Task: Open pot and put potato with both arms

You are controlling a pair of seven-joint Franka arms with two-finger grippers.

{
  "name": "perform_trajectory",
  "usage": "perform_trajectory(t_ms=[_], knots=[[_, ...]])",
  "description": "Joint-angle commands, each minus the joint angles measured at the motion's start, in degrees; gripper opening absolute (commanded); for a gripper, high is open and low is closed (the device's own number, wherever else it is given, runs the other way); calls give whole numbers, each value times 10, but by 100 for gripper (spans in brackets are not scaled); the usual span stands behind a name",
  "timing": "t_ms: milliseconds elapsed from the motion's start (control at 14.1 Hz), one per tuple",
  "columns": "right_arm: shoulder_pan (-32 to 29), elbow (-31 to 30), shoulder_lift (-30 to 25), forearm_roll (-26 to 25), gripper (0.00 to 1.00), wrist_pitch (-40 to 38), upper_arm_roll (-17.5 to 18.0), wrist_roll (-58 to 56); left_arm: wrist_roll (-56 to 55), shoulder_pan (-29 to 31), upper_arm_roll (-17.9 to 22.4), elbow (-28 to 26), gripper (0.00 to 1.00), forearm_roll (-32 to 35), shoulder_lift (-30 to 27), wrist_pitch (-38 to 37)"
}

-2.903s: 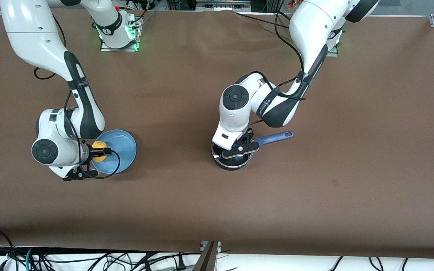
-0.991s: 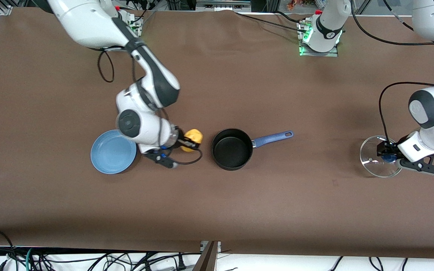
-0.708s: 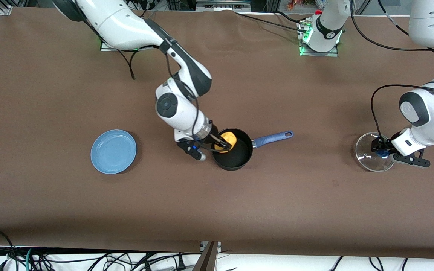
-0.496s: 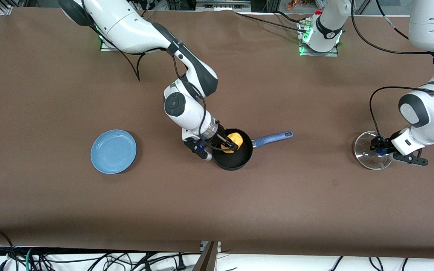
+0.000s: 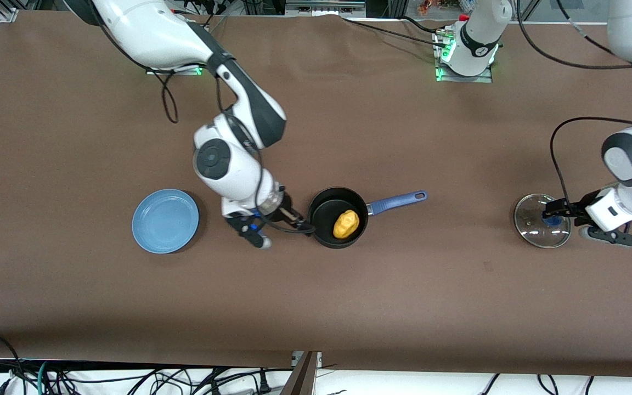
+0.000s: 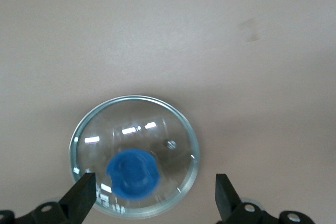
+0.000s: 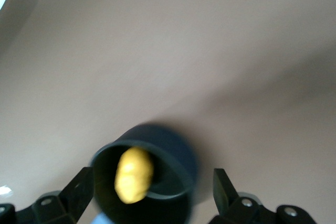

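Observation:
The black pot point(image 5: 327, 207) with its blue handle point(image 5: 398, 201) stands uncovered mid-table. The yellow-orange potato point(image 5: 346, 224) lies inside it, also in the right wrist view point(image 7: 134, 174). My right gripper point(image 5: 299, 222) is open and empty, just beside the pot's rim toward the right arm's end. The glass lid point(image 5: 541, 230) with its blue knob point(image 5: 553, 221) lies on the table toward the left arm's end, also in the left wrist view point(image 6: 173, 129). My left gripper point(image 5: 560, 211) is open over the lid, its fingers point(image 6: 79, 200) apart from the knob point(image 6: 132, 173).
A light-blue plate point(image 5: 165, 220) lies on the table toward the right arm's end, level with the pot. The brown table point(image 5: 316, 302) stretches bare nearer the front camera. Cables run from both arm bases along the table's edge farthest from the camera.
My right gripper has let the potato go into the pot and drawn back toward the plate. My left gripper has opened and released the lid on the table.

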Motion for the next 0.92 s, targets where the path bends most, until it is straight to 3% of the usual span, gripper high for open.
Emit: perform_trajectory(t_ms=[0, 212, 354, 566, 708, 850], knots=[[-3, -26, -69, 0, 100, -121, -66, -143, -121, 12, -55, 77, 100, 65, -54, -123], [-8, -33, -135, 4, 100, -251, -140, -311, -198, 11, -79, 167, 100, 85, -68, -245], [-8, -64, -198, 5, 100, -306, -186, -384, -228, 12, -91, 191, 100, 91, -92, -291], [-8, -198, -332, -3, 100, -320, -222, -447, -230, 17, -111, 192, 100, 98, -120, -316], [-51, -242, -385, -7, 100, -327, -210, -478, -230, 19, -120, 192, 100, 106, -130, -316], [-118, -241, -399, -17, 100, -356, -161, -521, -231, 16, -132, 192, 100, 111, -132, -337]])
